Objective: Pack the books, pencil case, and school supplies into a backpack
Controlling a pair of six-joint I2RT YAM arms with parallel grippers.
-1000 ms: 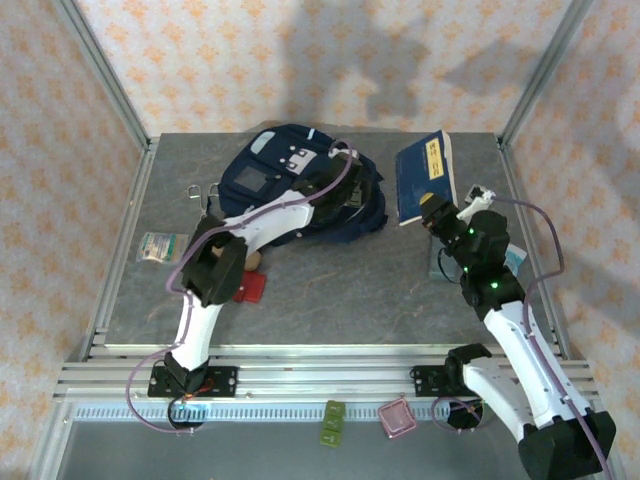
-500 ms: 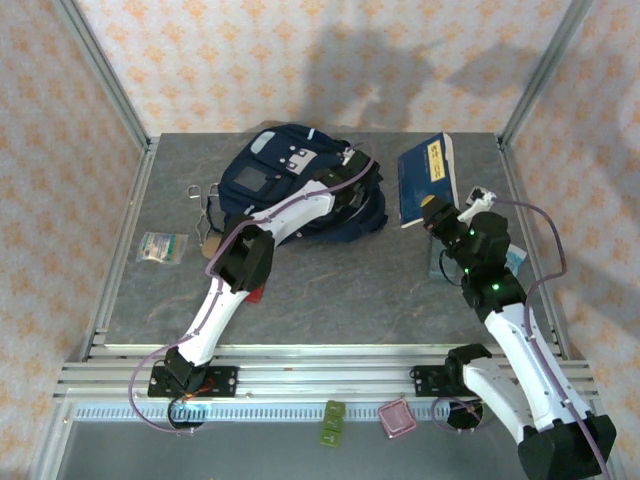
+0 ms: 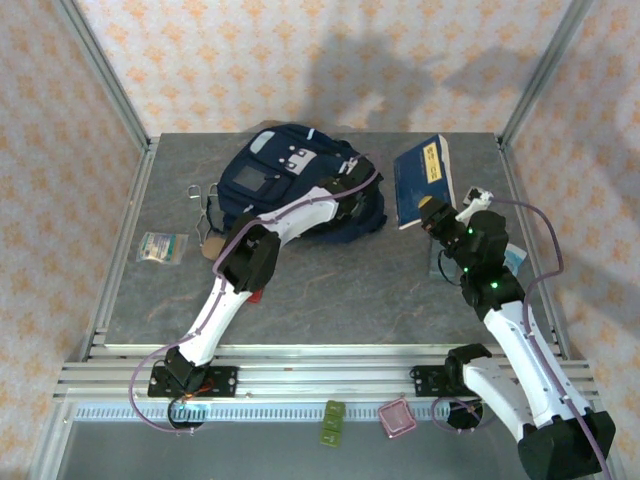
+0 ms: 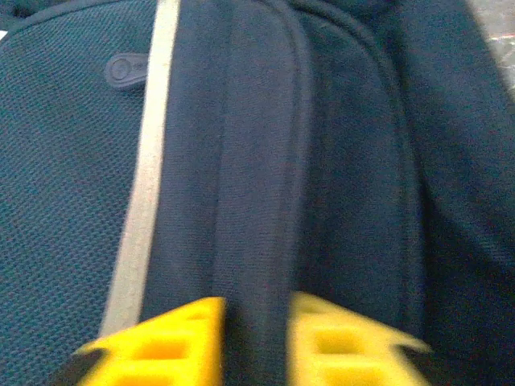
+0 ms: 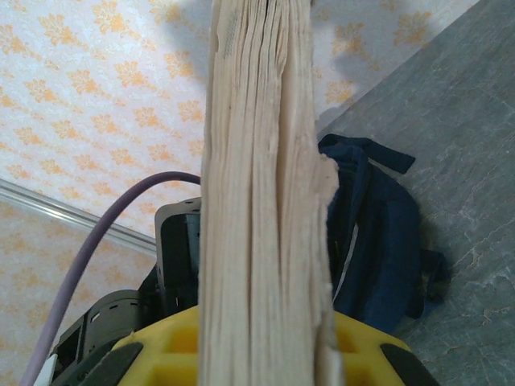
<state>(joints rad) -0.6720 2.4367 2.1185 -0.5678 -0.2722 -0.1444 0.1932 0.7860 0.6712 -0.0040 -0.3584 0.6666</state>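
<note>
At the far right corner of the counter, the right pincer (image 3: 436, 212) holds the dark blue book (image 3: 422, 180) up off the surface, clamped on its lower edge. The cover with its small yellow lettering faces up and toward the camera. The right wrist view looks straight along the cream page block, which stands between the yellow fingers (image 5: 153, 350). The book's long axis runs roughly from the near edge toward the far edge, leaning a little to the left.

The backpack (image 3: 285, 175) lies to the left of that pincer, at the middle of the far edge, close to the book with a narrow strip of bare counter between. It is navy, slumped flat, with its grey front panel and pale patches facing up. Its long axis runs slantwise from far left to near right, so its right flank is the part closest to the book.

The left pincer (image 3: 350, 192) is on that flank. Its jaws are drawn narrow, with a raised ridge of navy fabric pinched between them, beside a pale stripe. Whether the bag's mouth is open there I cannot tell.

The coming move likely turns on this gap. The book has to travel left and turn its narrow edge toward whatever opening the left arm lifts.

A small tan piece, probably the pencil case (image 3: 210, 244), lies near the left edge, partly under the left arm.
</note>
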